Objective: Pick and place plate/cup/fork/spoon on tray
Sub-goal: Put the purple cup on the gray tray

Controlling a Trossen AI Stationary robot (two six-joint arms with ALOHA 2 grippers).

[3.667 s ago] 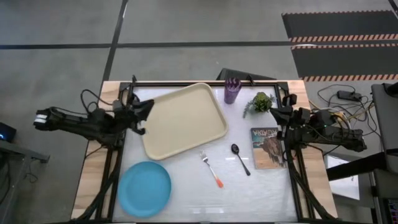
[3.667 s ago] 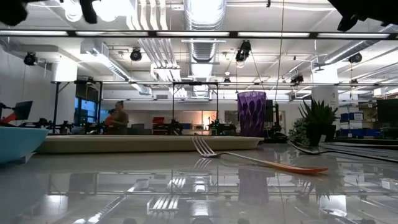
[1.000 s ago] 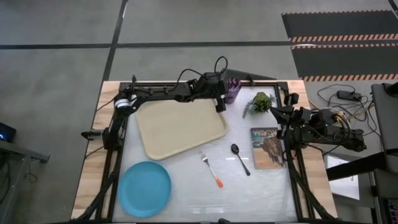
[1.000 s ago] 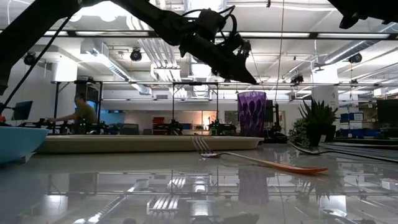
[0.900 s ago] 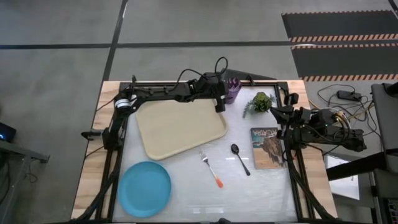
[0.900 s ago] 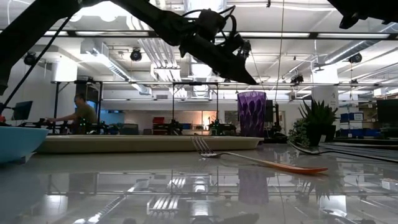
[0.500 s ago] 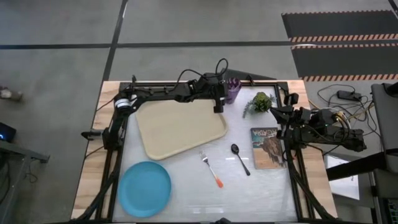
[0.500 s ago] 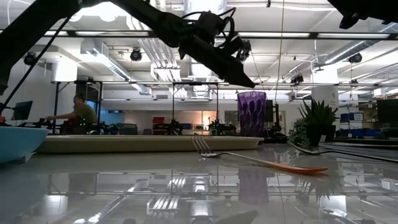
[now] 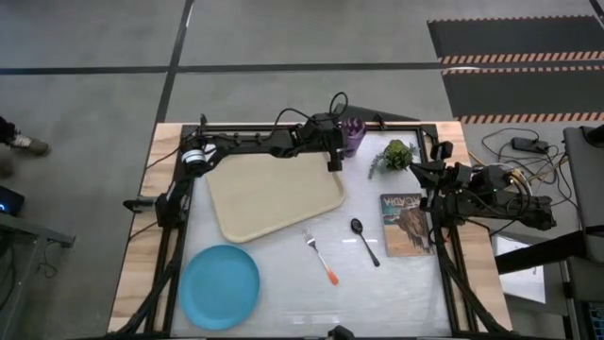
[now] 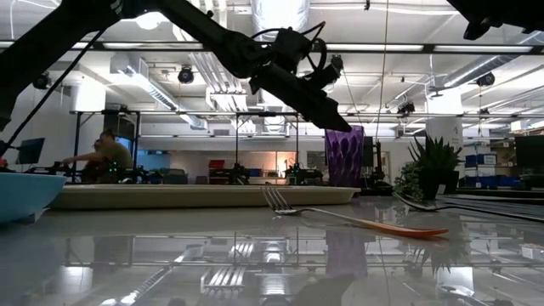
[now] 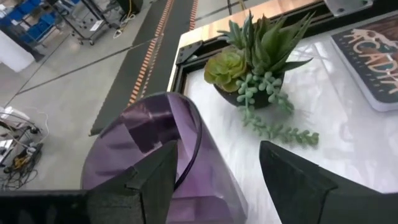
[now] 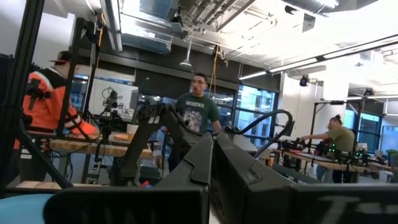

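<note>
The left gripper [image 9: 337,156] is extended across the far edge of the table, just beside the purple ribbed cup [image 9: 352,138]. In the left wrist view its two fingers [image 11: 155,177] are spread apart, with one finger in front of the cup [image 11: 158,152] rim and the other out over the bare tabletop; nothing is held.

The cup stands upright at 12 o'clock on the table. A small potted succulent [image 9: 397,155] sits just beside it toward 1 o'clock.

The cream tray [image 9: 274,184] lies at 11 o'clock, empty. The light-blue plate [image 9: 220,286] rests at 7 o'clock, close to the tray. The orange-handled fork [image 9: 322,257] and the dark spoon [image 9: 364,240] lie near the table centre, close together but apart.

A picture book [image 9: 406,225] lies at 3 o'clock; its cover reads "ACADIA" [image 11: 373,43].

The right gripper [image 9: 422,172] rests at the 3 o'clock edge, its fingers closed together and empty.
</note>
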